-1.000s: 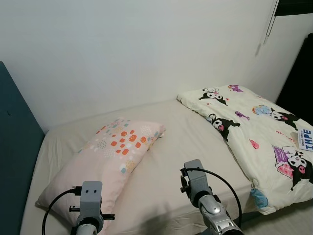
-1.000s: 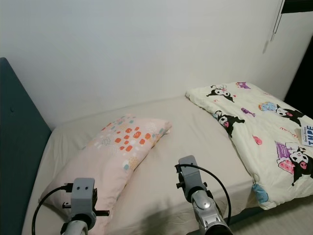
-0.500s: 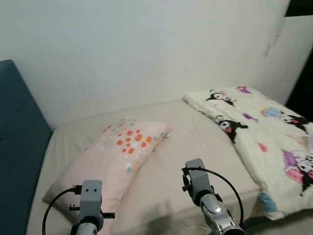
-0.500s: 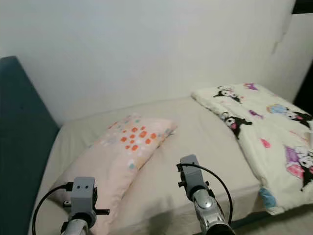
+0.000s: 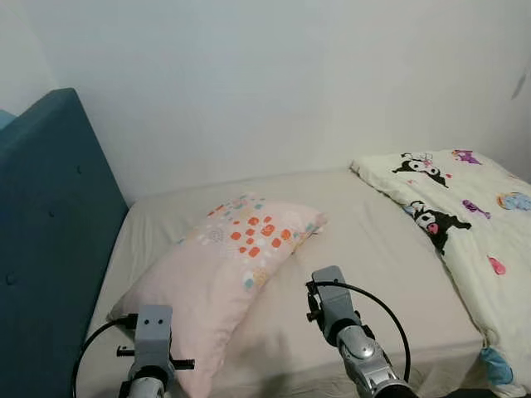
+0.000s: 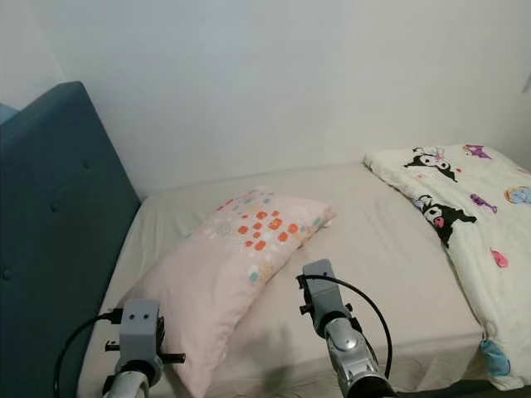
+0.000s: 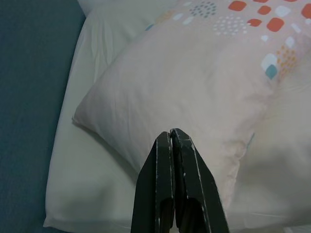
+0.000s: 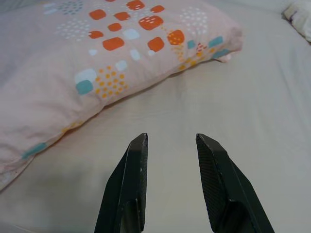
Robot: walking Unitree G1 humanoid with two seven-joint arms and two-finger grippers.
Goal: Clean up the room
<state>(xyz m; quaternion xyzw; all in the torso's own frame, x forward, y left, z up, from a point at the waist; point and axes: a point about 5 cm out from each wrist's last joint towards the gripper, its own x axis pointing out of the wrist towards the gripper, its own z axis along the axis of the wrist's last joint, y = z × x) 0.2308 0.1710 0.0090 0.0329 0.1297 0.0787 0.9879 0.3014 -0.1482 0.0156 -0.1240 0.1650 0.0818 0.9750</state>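
Observation:
A pale pink pillow (image 5: 224, 269) with orange and teal squares lies askew across the beige bed (image 5: 365, 249), its lower corner near the headboard side. A white cartoon-print quilt (image 5: 465, 215) is folded over the bed's right end. My left gripper (image 7: 171, 133) is shut, with nothing in it, held just over the pillow's (image 7: 194, 87) near edge. My right gripper (image 8: 170, 141) is open above bare sheet (image 8: 228, 102), a little short of the pillow's (image 8: 102, 63) long side. Both wrists (image 5: 153, 332) (image 5: 332, 303) show low in the head views.
A dark teal padded headboard (image 5: 50, 240) stands along the left. A plain white wall (image 5: 274, 83) runs behind the bed. The bed's near edge (image 6: 373, 352) lies just below my arms.
The whole picture has slid right, so the camera has turned left: the headboard is now larger and the quilt is partly cut off. My arms have turned with the camera.

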